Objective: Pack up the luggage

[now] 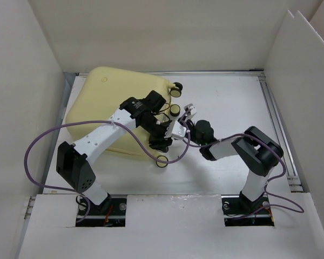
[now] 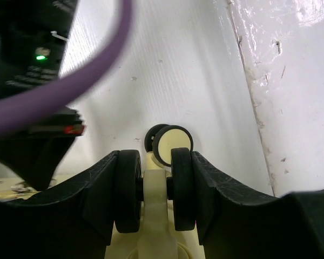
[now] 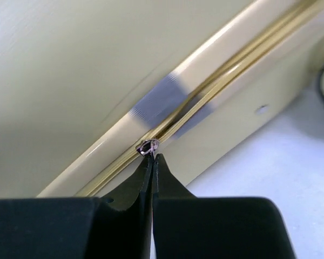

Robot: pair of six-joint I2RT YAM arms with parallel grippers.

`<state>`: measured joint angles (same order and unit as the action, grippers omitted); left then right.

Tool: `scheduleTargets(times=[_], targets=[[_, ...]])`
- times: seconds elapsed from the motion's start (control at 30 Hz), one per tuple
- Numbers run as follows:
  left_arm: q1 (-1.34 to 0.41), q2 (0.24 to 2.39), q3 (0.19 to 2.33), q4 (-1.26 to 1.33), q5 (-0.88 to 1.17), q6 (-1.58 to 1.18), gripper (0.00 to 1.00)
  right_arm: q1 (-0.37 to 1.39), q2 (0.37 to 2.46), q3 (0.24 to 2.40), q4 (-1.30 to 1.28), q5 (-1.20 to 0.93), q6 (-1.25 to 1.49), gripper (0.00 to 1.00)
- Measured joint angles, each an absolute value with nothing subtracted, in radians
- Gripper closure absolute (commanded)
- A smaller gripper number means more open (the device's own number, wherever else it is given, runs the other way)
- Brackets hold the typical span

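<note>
**Luggage** [image 1: 110, 102]: pale yellow hard shell, rounded square, smooth and matt. It is lying flat and closed at the far left of the counter [image 1: 232, 102], with its wheels pointing right.

**Caster** [image 2: 154, 202]: a cream plastic fork carrying twin black discs. The left fingers [image 2: 92, 208], black and finely textured, are standing partly apart and pressing on the outer faces of the two discs, gripping them.

**Second wheel** [image 2: 171, 144]: a black rim with a cream face, sitting just beyond the gripped one.

**Cable** [image 2: 70, 91]: purple and glossy, looping across the left wrist view.

**Seam** [image 3: 227, 67]: a golden zip track running diagonally between two cream lips, with a grey ribbed patch [image 3: 162, 102] crossing it.

**Zip pull** [image 3: 147, 147]: small, silvery metal. The right fingers [image 3: 129, 186], tapering to thin points, are pressing fully together, their tips pinching this pull at the seam.

**Counter**: a white, flat sheet, showing beside the shell at the right.
</note>
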<state>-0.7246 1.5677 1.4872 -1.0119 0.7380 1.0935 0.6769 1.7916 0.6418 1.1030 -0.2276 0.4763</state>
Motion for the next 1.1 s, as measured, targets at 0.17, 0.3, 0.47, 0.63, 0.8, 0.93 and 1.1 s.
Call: scheduleTargets(times=[0.17, 0.3, 0.47, 0.63, 0.8, 0.93, 1.1], targets=[[-0.723, 1.552, 1.487, -1.007, 0.736, 1.112, 1.0, 0.616, 1.831, 0.741, 1.001, -0.219, 0.558, 1.0], [-0.709, 1.533, 1.485, -0.964, 0.711, 1.138, 1.0, 0.581, 1.874, 0.828, 0.928, -0.258, 0.615, 1.0], [-0.691, 1.523, 1.464, -0.888, 0.673, 1.16, 1.0, 0.536, 1.928, 0.95, 0.813, -0.318, 0.688, 1.0], [-0.692, 1.486, 1.423, -0.843, 0.653, 1.142, 0.85, 0.517, 1.934, 0.951, 0.83, -0.335, 0.701, 1.0], [-0.713, 1.463, 1.417, -0.823, 0.608, 1.038, 0.32, 0.528, 1.925, 0.907, 0.892, -0.326, 0.646, 1.0], [-0.771, 1.462, 1.462, -0.834, 0.564, 1.006, 0.25, 0.537, 1.925, 0.882, 0.933, -0.302, 0.613, 1.0], [-0.792, 1.52, 1.517, -0.886, 0.496, 1.029, 0.16, 0.545, 1.925, 0.868, 0.954, -0.284, 0.598, 1.0]])
